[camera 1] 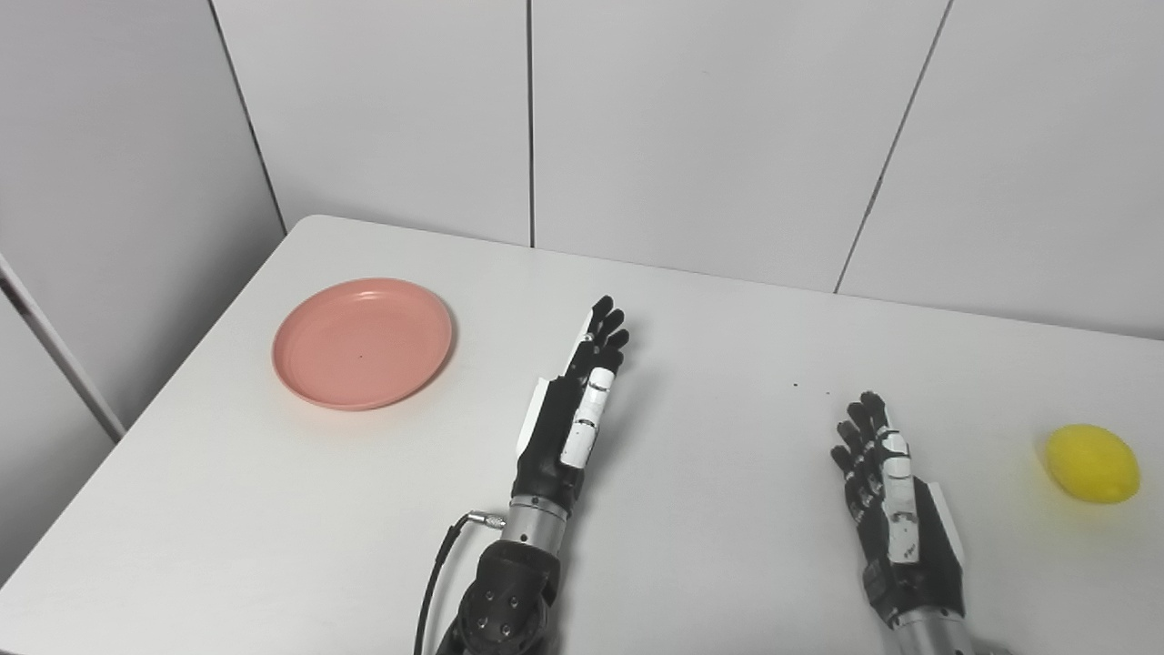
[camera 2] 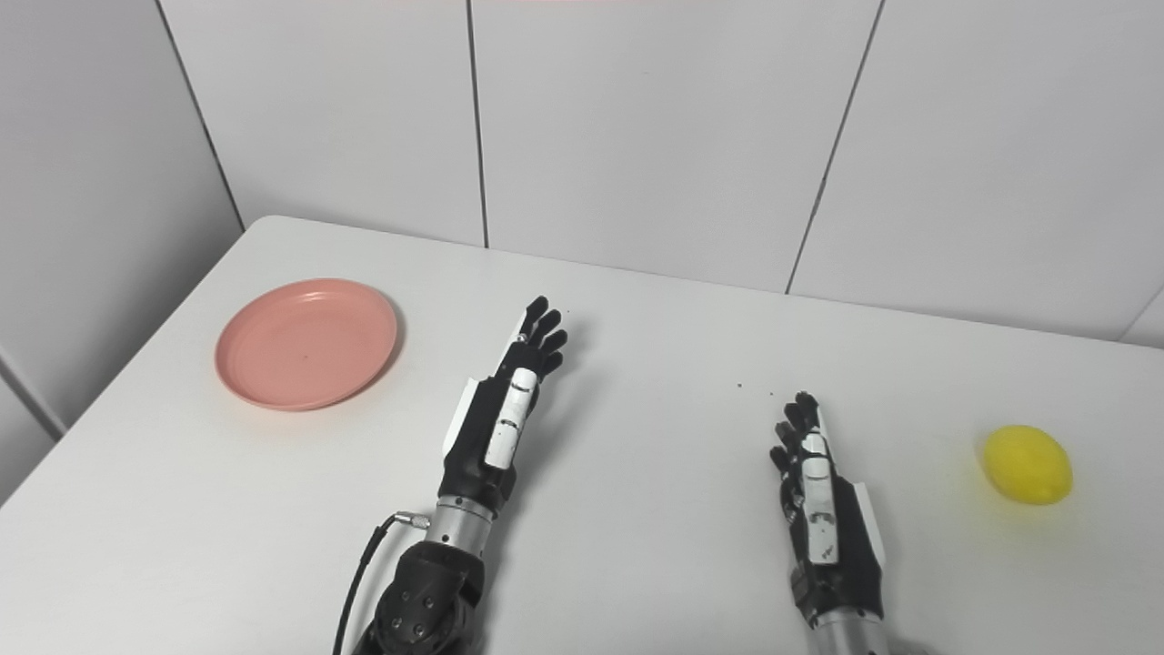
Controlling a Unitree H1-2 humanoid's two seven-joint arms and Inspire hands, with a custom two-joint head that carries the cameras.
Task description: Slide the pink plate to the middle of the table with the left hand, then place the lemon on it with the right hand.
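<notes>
Plate (camera 1: 362, 343) is sitting at the far left of the worktop (camera 1: 691, 509), so nothing's done yet. My left hand (camera 1: 575, 409) and right hand (camera 1: 887, 491) are both open and empty, lemon (camera 1: 1091, 463) way off right, untouched

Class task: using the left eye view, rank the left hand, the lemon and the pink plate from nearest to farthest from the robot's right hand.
1. lemon, just to the right hand's right.
2. left hand, toward the table's middle.
3. pink plate, far left.
</notes>
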